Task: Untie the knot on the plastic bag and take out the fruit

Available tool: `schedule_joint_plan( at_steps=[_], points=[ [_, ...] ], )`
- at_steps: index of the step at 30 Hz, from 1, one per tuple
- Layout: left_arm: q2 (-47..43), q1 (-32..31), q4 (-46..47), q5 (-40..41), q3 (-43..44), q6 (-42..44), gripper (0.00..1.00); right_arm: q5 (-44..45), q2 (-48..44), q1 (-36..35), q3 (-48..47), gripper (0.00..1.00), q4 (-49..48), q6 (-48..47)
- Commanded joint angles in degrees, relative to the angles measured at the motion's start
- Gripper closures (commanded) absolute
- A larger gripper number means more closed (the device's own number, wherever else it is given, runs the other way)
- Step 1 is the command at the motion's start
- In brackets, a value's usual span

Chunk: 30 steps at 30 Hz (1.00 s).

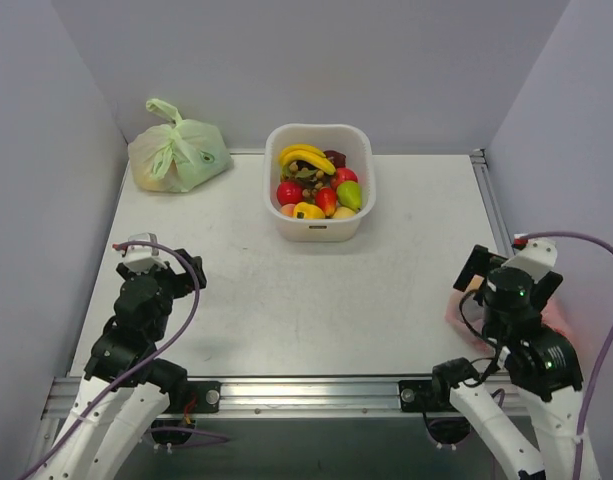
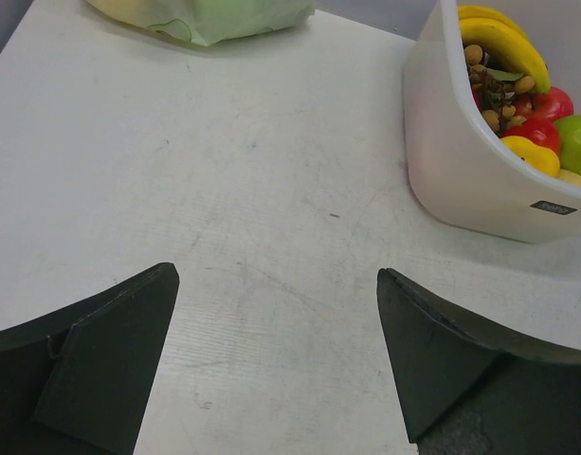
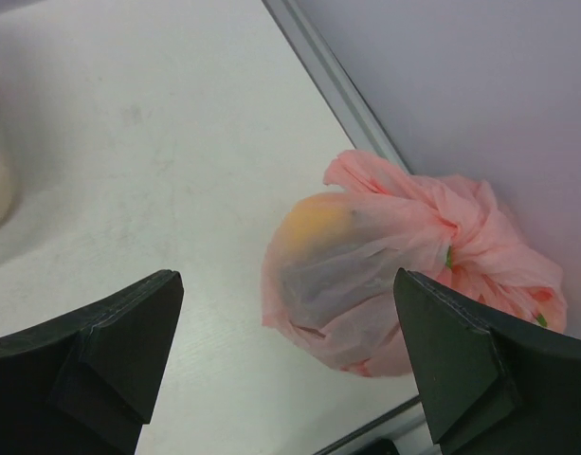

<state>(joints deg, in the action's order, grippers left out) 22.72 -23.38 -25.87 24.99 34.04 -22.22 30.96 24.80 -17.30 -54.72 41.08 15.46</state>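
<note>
Right wrist view: the pink bag (image 3: 394,275) lies at the right edge of the table (image 3: 129,142), close against the side wall (image 3: 461,85). The knot (image 3: 453,220) is tied and sits on the upper, wall-facing side of the bag. A yellow-orange fruit (image 3: 314,223) shows through the thin film on the side nearest the table centre. The other contents cannot be identified.

The right gripper (image 3: 285,284) hangs over the bag with its fingers spread to full width and holds nothing. Whether one finger brushes the film cannot be determined. The wide spread suits an approach to a soft, bulky item.

The left gripper (image 2: 276,277) is over bare table well apart from the pink bag, its fingers also fully spread and empty. It faces the white basket (image 2: 461,161) of loose fruit and the green bag (image 2: 224,19), neither of which belongs to this procedure.

Assessment: the task is at its start, with the knot intact and no fruit removed. The wall leaves little room on the far side of the bag. Moving the bag toward the table centre would probably let both arms work the knot, one to steady the film and one to pull a loop.
</note>
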Motion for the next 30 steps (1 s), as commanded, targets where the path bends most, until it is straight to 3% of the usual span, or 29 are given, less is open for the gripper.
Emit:
schedule_joint_plan(
  at_steps=[1,4,11,13,19,24,25,28,29,30],
  points=[
    [0.75,1.93,3.19,-4.16,0.59,-0.90,0.03,10.51,9.02,0.16,-2.67,0.00,8.47,8.23],
    [0.22,1.93,3.19,-4.69,0.50,-0.90,0.03,13.95,16.67,4.70,-3.38,0.00,12.79,12.56],
    [-2.15,1.67,2.93,-4.69,0.06,-0.98,0.02,4.90,27.48,24.83,-2.50,0.00,12.62,23.02],
    [-2.59,1.06,3.02,-4.87,-0.03,-1.07,0.03,3.68,28.28,27.13,-1.62,0.00,11.92,28.81],
    [-3.56,0.35,3.10,-4.78,-0.20,-0.90,0.02,-4.67,29.52,37.33,6.98,0.03,4.55,39.54],
    [-4.70,0.08,3.28,-4.95,-0.38,-0.90,0.03,-9.50,30.84,42.61,15.07,0.10,-3.19,42.54],
    [-4.79,0.00,3.19,-4.95,-0.38,-0.90,0.03,-10.04,31.10,43.05,15.52,0.12,-3.90,42.72],
    [-5.23,-0.09,3.19,-5.13,-0.47,-0.90,0.02,-11.10,32.59,42.96,16.49,0.33,-5.57,42.28],
    [-5.32,-0.09,3.19,-5.13,-0.55,-0.81,0.03,-11.36,33.20,42.96,16.49,0.48,-5.66,41.32],
    [-5.23,-0.09,3.28,-5.22,-0.47,-0.81,0.03,-11.53,33.21,42.79,16.57,0.56,-5.75,40.70]
  ],
)
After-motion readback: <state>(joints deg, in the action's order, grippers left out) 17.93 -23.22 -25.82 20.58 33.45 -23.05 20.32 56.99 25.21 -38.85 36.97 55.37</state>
